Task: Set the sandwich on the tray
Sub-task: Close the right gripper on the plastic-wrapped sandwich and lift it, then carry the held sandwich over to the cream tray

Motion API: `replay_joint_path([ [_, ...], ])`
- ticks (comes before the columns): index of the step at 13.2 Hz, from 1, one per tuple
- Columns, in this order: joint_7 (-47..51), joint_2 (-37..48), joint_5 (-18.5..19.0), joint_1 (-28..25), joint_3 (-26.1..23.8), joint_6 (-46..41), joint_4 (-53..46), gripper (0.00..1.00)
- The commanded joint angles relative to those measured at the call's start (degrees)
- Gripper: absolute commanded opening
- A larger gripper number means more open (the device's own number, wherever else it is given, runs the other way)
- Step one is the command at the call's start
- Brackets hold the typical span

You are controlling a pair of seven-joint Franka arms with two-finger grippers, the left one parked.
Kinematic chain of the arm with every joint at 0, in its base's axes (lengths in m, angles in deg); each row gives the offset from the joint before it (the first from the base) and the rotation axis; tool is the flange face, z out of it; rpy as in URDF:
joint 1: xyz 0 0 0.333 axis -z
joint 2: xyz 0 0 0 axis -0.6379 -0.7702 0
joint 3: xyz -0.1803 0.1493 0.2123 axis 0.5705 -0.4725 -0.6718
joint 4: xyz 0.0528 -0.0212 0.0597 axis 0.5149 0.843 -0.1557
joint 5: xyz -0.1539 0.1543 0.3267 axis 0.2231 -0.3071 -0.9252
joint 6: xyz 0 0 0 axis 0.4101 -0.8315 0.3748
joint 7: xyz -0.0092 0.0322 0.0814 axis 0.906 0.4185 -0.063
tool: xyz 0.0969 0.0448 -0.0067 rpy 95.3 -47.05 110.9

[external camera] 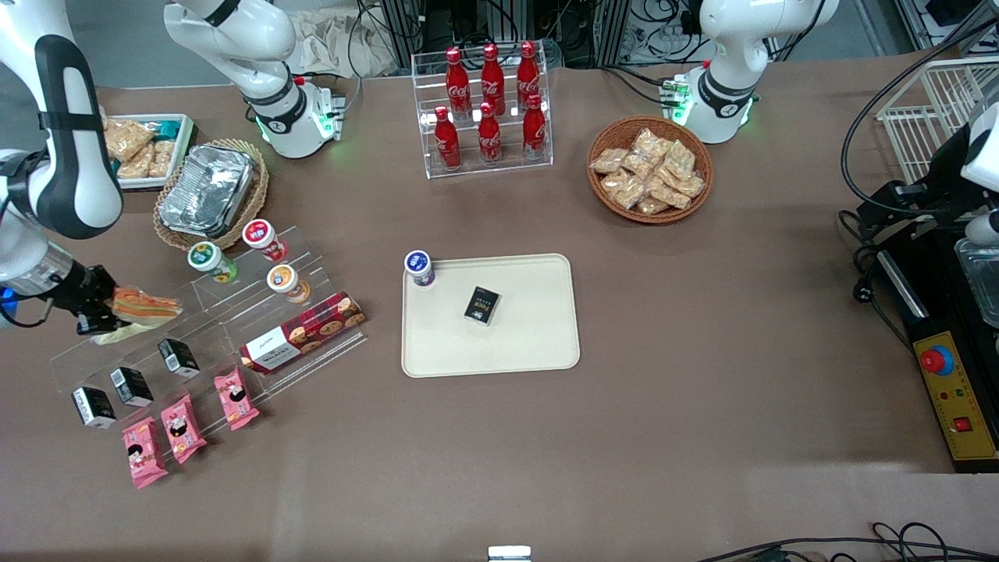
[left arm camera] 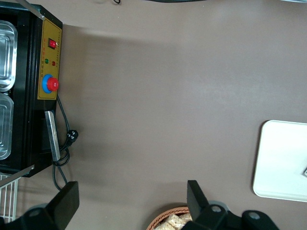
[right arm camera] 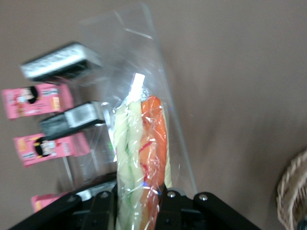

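here the sandwich (external camera: 144, 305) is hanging in the gripper (external camera: 105, 311), pinched at its wide end above the clear stepped display rack (external camera: 234, 312).

the fingers (right arm camera: 169, 209) are clamping the wrapped wedge (right arm camera: 142, 158), well apart from the tray (external camera: 538, 343), which is carrying a small dark box (external camera: 481, 304) and a capped cup (external camera: 420, 268).

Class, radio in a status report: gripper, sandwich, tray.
Gripper shut on sandwich, held above the clear display rack. Tray not reached; small black box and capped cup already on it.
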Motion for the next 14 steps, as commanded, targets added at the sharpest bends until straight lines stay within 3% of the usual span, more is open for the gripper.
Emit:
replay_joint_path([
  [1, -11.0, -0.1, -1.2, 0.2, -0.1, -4.6, -6.9, 0.0],
  [5, -26.0, -2.7, -1.3, -0.3, -0.7, -18.8, -20.5, 0.0],
  [8, -29.3, -1.9, -0.8, -3.5, -1.6, -21.2, -21.8, 0.0],
  [9, -33.3, -1.7, 0.1, -6.0, -1.7, -22.5, -22.4, 0.0],
  [12, -59.9, -1.1, 0.3, -8.2, -3.2, -25.8, -23.6, 0.0],
  [14, -62.7, -1.0, 0.2, -9.4, -5.6, -29.3, -25.1, 0.0],
])
